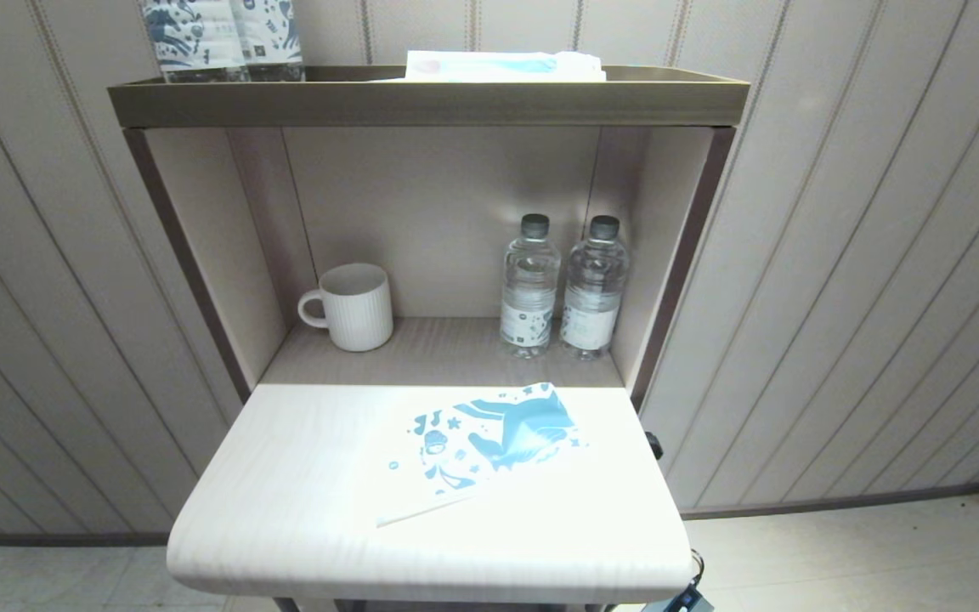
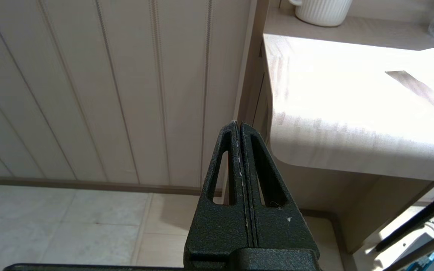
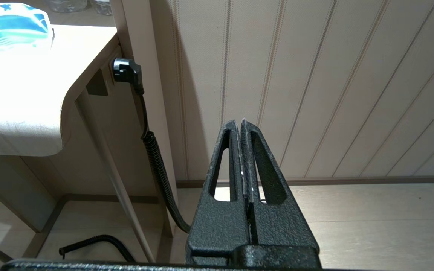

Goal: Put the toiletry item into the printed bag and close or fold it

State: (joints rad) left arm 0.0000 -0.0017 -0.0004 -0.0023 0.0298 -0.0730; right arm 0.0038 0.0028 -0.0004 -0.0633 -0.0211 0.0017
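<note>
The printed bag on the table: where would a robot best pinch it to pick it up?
Probably at the plain white end of the printed bag, nearest the table's front edge. It lies flat, so a gripper would likely come from above and front, catching that loose edge.

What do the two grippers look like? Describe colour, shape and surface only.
Both the left gripper and the right gripper are matte black with a grainy, textured surface. Each has two tapering triangular fingers with long slot cut-outs. Pale scuffs mark their inner edges.
</note>
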